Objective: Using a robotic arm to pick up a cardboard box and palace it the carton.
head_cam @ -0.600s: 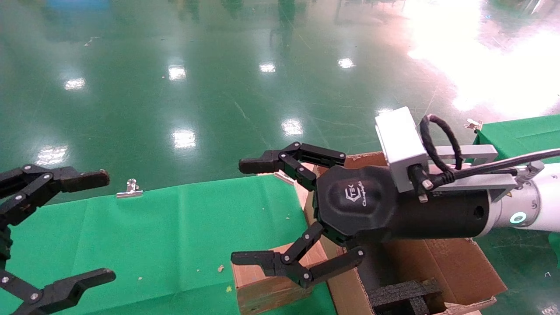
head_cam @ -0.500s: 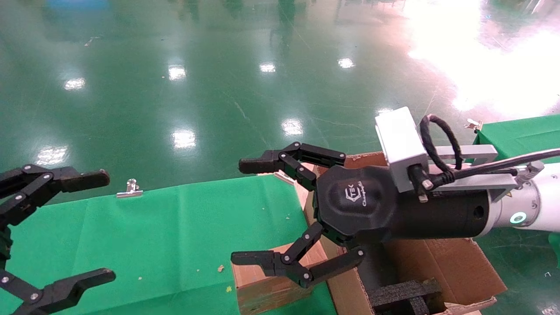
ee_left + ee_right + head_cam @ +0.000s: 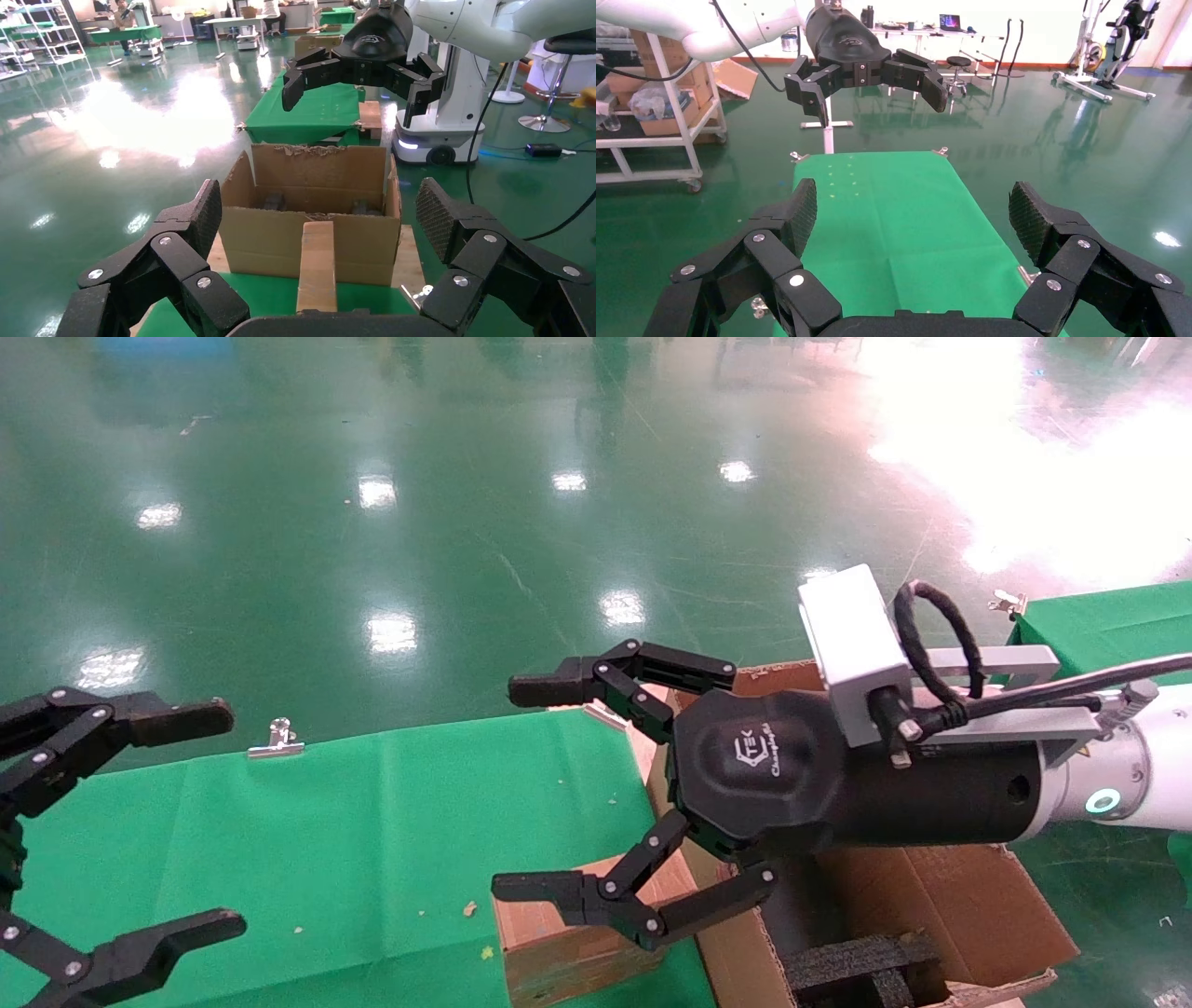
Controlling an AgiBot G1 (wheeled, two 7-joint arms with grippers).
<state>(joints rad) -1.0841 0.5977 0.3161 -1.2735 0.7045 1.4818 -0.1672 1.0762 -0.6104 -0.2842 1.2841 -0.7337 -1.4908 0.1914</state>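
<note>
R arm (image 3: pixel 1131 784) is showing white shell w/ glowing teal ring, black cyl. wrist, grey camera block (image 3: pixel 852 649) & looped black cable (image 3: pixel 931 635). Right gripper (image 3: pixel 531 789) is wearing black multi-link fingers w/ silver screws, white logo on palm housing. Left gripper (image 3: pixel 200 817) is looking all-black too, ribbed pads (image 3: pixel 209 214) showing in wrist view.

Right arm (image 3: pixel 1099 794) reaches in from the right side of the head view, roughly horizontal: white forearm, black cylindrical wrist, grey camera block (image 3: pixel 852 645) on top with a looped cable (image 3: pixel 931 635). Right gripper (image 3: pixel 531 789) points toward the robot's left, jaws spread wide, nothing between them. Left gripper (image 3: pixel 177 817) sits at the left edge of the head view, jaws also wide apart, empty. Both grippers face each other, well apart.
</note>
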